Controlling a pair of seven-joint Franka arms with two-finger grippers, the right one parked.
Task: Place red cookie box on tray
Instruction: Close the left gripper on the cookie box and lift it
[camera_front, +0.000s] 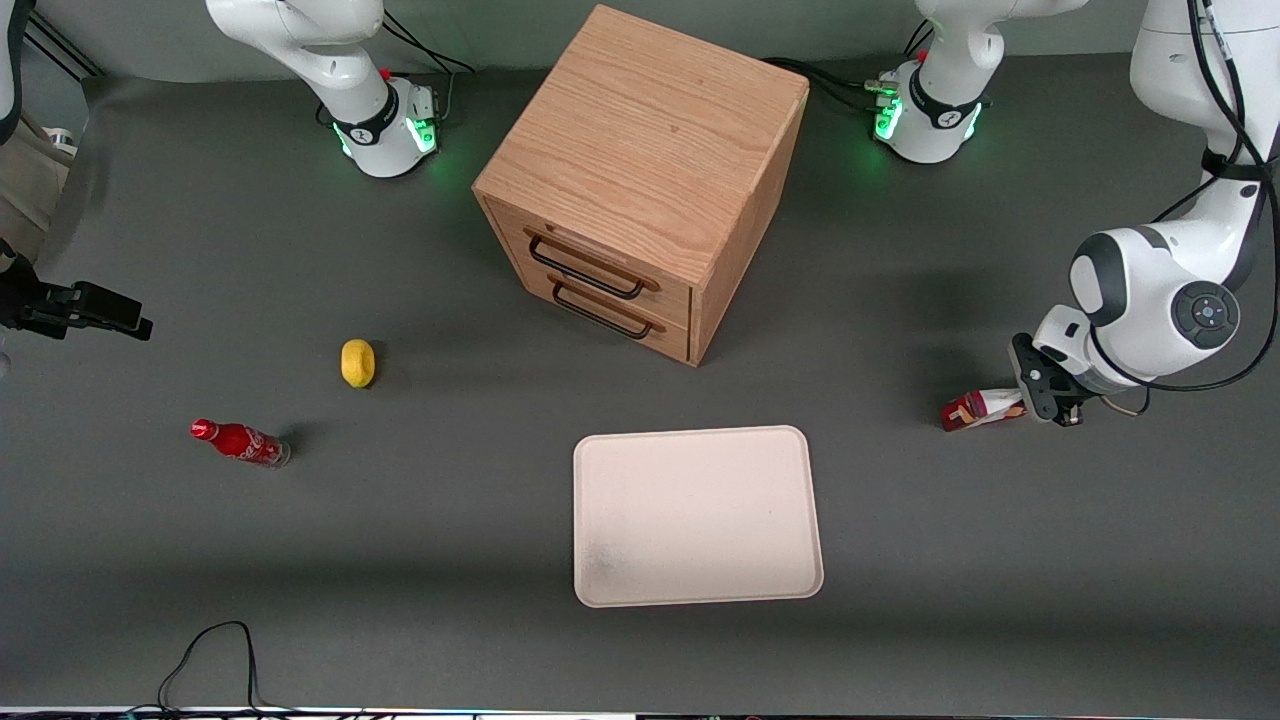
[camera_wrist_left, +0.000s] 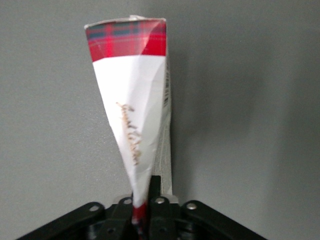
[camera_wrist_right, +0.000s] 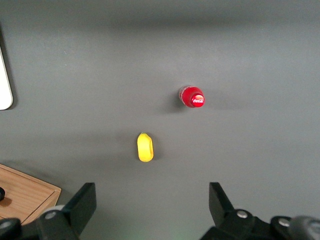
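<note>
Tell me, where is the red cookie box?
The red cookie box is pinched in the gripper at the working arm's end of the table, beside the tray.

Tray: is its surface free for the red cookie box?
Yes. The tray is bare from rim to rim. The pincer is shut on the red cookie box, toward the working arm's end. Bare table lies between them.

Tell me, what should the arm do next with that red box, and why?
Probably lift it. The gripper is shut on one end of the red cookie box, which lies toward the working arm's end of the table, apart from the tray, which has nothing on it.
</note>
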